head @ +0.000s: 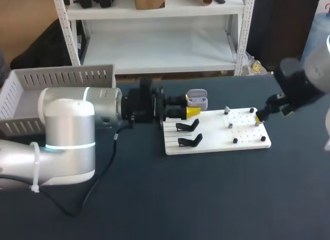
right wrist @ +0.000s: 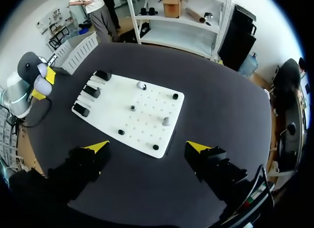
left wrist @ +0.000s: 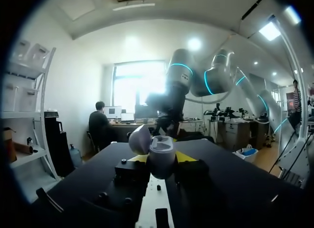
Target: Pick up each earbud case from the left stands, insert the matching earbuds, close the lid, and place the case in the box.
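My left gripper (head: 191, 105) is shut on a grey earbud case (head: 197, 99) with its lid open, held above the white board's (head: 216, 143) left end. In the left wrist view the case (left wrist: 161, 154) sits between the yellow fingertips (left wrist: 185, 156). Three black stands (head: 187, 126) on the board are bare. Small earbuds (head: 227, 111) and black pegs stand on the board's right half. My right gripper (head: 259, 116) hangs open over that half. In the right wrist view it (right wrist: 148, 147) is high above the board (right wrist: 147, 125), with a grey earbud (right wrist: 166, 121) ahead of it.
A white slatted box (head: 56, 77) stands at the table's back left, behind my left arm. A black cable (head: 103, 173) trails over the dark tabletop beside that arm. The box (right wrist: 73, 51) also shows in the right wrist view.
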Controlling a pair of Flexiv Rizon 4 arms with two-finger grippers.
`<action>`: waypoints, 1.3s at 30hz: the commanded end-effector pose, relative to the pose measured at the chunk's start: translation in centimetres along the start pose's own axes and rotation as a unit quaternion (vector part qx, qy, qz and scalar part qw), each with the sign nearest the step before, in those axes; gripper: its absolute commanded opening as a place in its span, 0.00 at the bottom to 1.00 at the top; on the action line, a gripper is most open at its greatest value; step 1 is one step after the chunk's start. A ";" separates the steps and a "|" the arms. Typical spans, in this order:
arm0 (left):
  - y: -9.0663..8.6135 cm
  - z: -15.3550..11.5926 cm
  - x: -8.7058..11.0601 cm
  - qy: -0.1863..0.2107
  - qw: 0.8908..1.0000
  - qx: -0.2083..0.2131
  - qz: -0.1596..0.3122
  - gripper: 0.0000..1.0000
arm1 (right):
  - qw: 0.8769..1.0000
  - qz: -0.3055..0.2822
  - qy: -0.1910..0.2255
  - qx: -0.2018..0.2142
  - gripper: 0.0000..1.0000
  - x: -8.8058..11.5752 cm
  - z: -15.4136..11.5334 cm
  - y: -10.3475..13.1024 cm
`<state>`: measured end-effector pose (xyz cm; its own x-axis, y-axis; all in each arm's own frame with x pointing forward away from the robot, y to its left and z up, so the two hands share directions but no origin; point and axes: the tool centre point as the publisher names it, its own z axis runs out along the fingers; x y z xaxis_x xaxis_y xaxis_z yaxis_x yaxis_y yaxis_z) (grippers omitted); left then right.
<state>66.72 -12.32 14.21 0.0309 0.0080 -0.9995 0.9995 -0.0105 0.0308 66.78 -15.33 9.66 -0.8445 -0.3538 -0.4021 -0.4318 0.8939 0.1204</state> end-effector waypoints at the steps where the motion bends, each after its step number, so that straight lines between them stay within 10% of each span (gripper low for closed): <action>1: 0.1 0.3 -0.3 0.000 1.000 -0.006 0.001 0.00 | 1.000 0.008 0.006 0.026 1.00 0.3 0.9 -0.6; 21: 0.4 0.2 -0.5 0.006 1.000 -0.009 -0.004 0.00 | 0.993 -0.046 0.085 0.064 1.00 -0.8 4.1 -1.8; 28: 0.4 0.2 -0.5 0.006 1.000 -0.009 -0.004 0.00 | 0.991 -0.052 0.098 0.072 0.82 -0.8 4.6 -2.3; 30: 0.4 0.2 -0.5 0.006 1.000 -0.009 -0.004 0.00 | 0.991 -0.051 0.100 0.072 0.58 -0.8 4.7 -2.4; 39: 0.4 0.2 -0.5 0.006 1.000 -0.009 -0.004 0.00 | 0.988 -0.069 0.119 0.064 0.50 -0.8 5.6 -2.6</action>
<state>67.08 -12.57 14.78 0.0204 0.0239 -0.9995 0.9998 0.0050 0.0205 69.73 -15.94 4.74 -0.8363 -0.5140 -0.1909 -0.5150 0.8558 -0.0485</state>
